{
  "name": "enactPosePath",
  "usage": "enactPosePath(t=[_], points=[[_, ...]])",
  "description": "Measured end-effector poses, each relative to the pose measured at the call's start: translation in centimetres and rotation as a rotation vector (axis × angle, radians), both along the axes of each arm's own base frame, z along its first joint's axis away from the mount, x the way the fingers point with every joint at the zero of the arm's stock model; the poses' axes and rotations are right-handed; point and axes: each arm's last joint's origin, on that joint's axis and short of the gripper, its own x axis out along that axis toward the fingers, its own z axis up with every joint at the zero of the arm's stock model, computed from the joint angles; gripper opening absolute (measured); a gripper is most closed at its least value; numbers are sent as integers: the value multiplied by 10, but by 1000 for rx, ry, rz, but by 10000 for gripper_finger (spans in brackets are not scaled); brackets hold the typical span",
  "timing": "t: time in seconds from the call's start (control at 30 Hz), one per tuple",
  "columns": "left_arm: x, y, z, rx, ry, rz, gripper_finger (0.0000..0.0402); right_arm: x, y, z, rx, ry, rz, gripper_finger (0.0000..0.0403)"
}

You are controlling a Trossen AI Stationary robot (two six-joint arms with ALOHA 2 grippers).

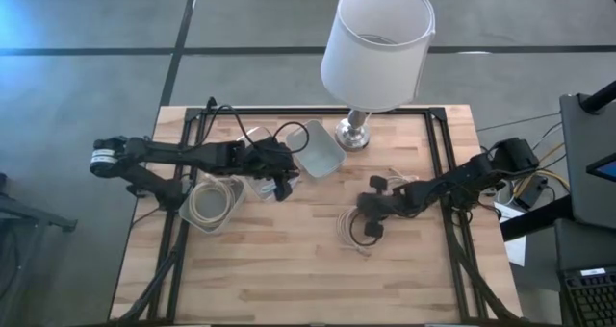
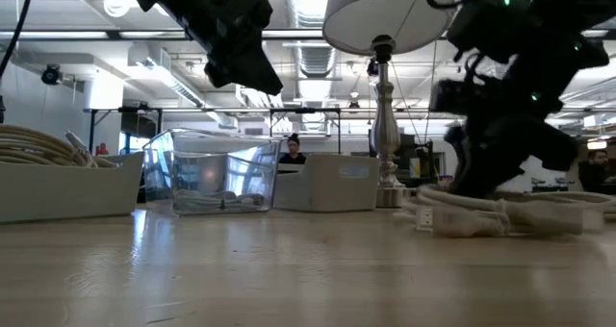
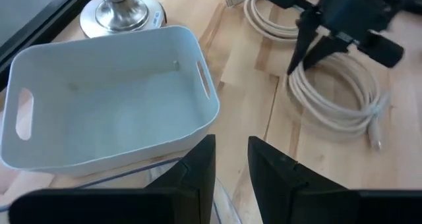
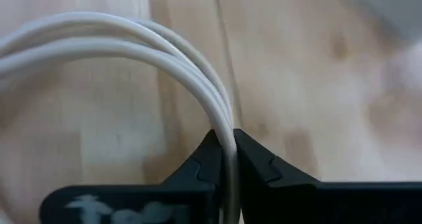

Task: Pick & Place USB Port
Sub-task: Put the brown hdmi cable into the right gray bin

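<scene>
Toward the right edge of the tabletop (image 1: 289, 269), seen from above, the right gripper (image 1: 364, 221) is down on a loose coil of white USB cable (image 1: 348, 233). Near the far edge stand a lamp (image 1: 377, 48) and a white bin (image 1: 320, 152); toward the left edge the left gripper (image 1: 282, 185) hangs over a clear container (image 1: 252, 185), beside a tray of coiled cables (image 1: 210, 204).

At table height, the cable coil (image 2: 500, 214) lies flat on the wood with the right gripper (image 2: 476, 185) planted on it; the left gripper (image 2: 258, 75) is well above the clear container (image 2: 223, 173).

From the left wrist, the left gripper (image 3: 231, 161) has its fingers a narrow gap apart with nothing between them, above the clear container; the cable (image 3: 336, 99) lies farther off under the other arm.

From the right wrist, the right gripper (image 4: 224, 159) is pinched closed on a few strands of the cable (image 4: 132, 43).

The cable looks light, limp and smooth, so the rest of the coil will likely sag and trail when lifted. Pinching several strands together, as here, seems the safer hold; one strand could slip.

No brand, label or writing is readable in any view.
</scene>
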Motion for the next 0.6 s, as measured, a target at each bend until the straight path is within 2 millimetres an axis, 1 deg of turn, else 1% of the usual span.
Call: enactPosePath(t=[0.07,0.17,0.33,0.47,0.6], points=[[1,0,1,-19,-20,15,92,7,0,9,-54,-33,6,20],[5,-1,-1,-62,-37,41,92,18,0,22,-185,-69,29,19],[18,-7,-11,-104,-71,50,92,36,-1,49,-381,-138,4,20],[31,-10,-19,-125,-101,20,92,45,0,65,-453,-161,26,20],[41,-11,-25,-154,-111,-20,92,50,1,75,-508,-158,80,20]])
